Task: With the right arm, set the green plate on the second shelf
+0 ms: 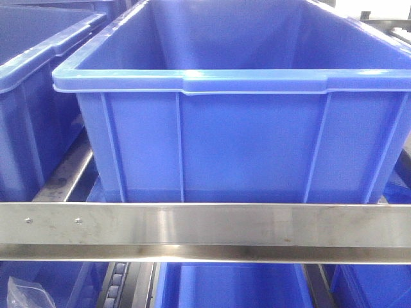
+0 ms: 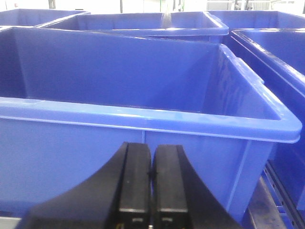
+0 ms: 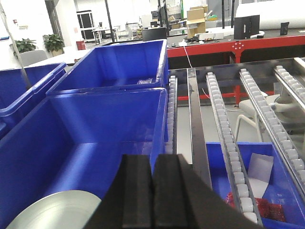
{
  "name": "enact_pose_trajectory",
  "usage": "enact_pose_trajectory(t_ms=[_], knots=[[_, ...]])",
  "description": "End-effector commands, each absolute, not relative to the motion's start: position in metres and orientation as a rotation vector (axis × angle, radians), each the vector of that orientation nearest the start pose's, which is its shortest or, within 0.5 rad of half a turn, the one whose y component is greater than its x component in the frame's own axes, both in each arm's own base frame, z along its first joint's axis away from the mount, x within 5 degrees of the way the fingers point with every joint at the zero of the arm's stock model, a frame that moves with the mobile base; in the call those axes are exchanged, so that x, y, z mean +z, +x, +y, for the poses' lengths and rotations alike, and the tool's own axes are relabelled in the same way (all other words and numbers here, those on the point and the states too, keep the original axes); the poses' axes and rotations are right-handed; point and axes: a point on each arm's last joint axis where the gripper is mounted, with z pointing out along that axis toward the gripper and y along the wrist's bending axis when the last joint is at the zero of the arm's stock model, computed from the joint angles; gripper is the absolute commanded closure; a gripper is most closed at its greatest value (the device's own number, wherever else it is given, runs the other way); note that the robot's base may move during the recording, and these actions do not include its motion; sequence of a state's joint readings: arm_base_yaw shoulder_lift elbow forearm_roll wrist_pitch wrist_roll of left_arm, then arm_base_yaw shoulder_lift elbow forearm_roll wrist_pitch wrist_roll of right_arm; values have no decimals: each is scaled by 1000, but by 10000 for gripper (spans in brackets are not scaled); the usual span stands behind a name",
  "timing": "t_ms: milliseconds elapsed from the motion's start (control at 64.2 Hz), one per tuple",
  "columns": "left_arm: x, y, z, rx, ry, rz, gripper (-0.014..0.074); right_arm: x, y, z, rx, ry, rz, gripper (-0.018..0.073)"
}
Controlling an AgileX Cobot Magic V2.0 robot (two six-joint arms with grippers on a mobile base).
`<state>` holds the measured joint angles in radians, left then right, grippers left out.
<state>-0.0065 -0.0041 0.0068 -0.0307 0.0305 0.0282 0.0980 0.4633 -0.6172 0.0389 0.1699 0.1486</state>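
Observation:
The green plate [image 3: 55, 212] shows only in the right wrist view, at the lower left. It is pale and round and lies on the floor of a large blue bin [image 3: 109, 114]. Part of it is hidden behind my right gripper. My right gripper [image 3: 152, 160] is shut with nothing between its jaws, above the bin's near right side, just right of the plate. My left gripper [image 2: 151, 149] is shut and empty, close in front of the outer wall of a blue bin [image 2: 143, 119]. The front view shows the bin [image 1: 237, 128] on the shelf, and neither gripper nor plate.
A steel shelf rail [image 1: 205, 224] crosses in front of the bin. More blue bins stand to the left [image 1: 32, 96] and behind [image 3: 119, 62]. Roller tracks [image 3: 224, 129] run to the right. A lower bin holds a red packet [image 3: 259, 207] and a white sheet [image 3: 259, 169].

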Motion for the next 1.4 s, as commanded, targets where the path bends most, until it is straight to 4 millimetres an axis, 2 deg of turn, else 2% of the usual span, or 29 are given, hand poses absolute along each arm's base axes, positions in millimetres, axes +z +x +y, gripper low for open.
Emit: enact_pose_trajectory(t_ms=[0,171,436,670,888,981,1386], knots=[[204,56,0,-12,-1,1450,466,387,91,9,230,60,1386,489],[204,56,0,-12,-1,1450,466,369,79,7,222,53,1348,489],[204,56,0,-12,-1,1450,466,308,55,4,172,21,1242,489],[204,56,0,-12,-1,1450,466,262,52,4,158,11,1279,489],[204,56,0,-12,-1,1450,466,231,53,5,131,-14,1315,489],[204,56,0,-12,-1,1450,466,226,51,4,128,-15,1309,489],[204,56,0,-12,-1,1450,466,234,49,3,172,36,1211,489]])
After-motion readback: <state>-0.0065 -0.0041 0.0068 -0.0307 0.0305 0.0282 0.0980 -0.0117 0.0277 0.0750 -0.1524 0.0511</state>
